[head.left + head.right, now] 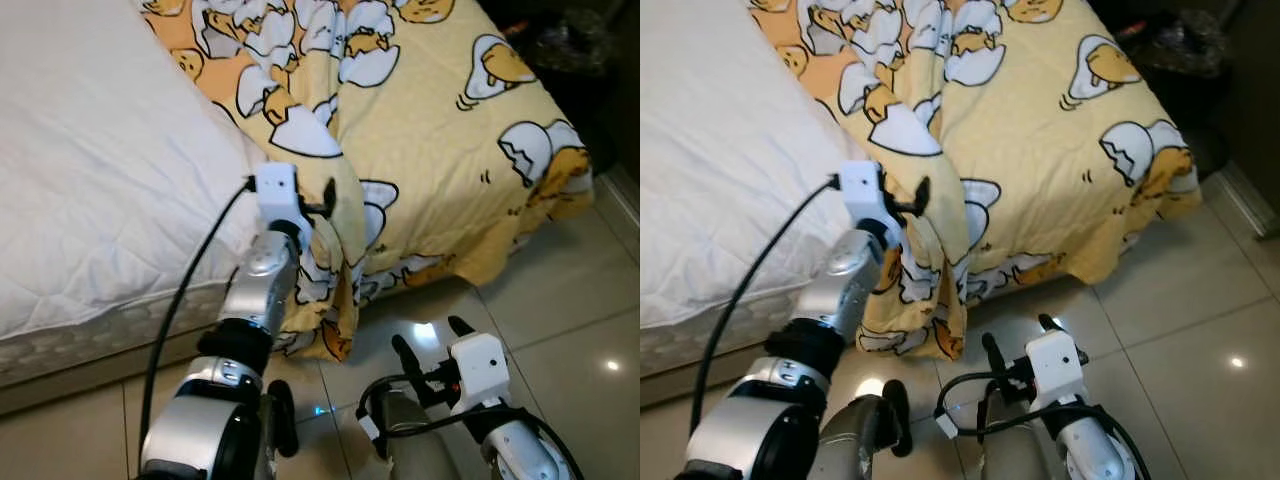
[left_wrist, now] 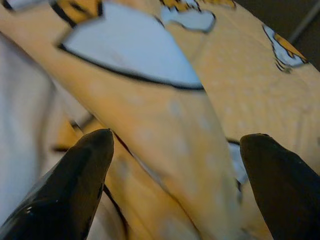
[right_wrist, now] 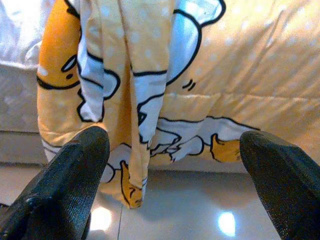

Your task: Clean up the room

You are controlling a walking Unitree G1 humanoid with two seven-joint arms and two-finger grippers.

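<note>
Along the side of the bed (image 1: 90, 200), where the white mattress lies bare, the left tool (image 1: 318, 208) is raised to the hanging edge of the yellow blanket (image 1: 440, 150) (printed with cartoon eggs and cracked shells). A bunched fold of that blanket runs between its two black fingers (image 2: 75, 185); in the left wrist view the fingers stand well apart with the cloth passing between them, and whether they actually pinch it I cannot tell. From the head views the fold drapes down past the tool and hangs over the side of the mattress to just above the tiled floor (image 1: 560, 320).

The blanket covers the far and right part of the bed, its lower corner spilling over the edge on the right. A black cable (image 1: 185, 300) loops from the left wrist down along the silver arm.

Lower down, the right tool (image 1: 432, 352) hovers over the floor, near the hanging cloth but apart from it. Its fingers (image 3: 70, 185) are spread wide with nothing between them, pointing toward the drooping fold and the side of the bed. Bright spots of light reflect off the glossy tiles
</note>
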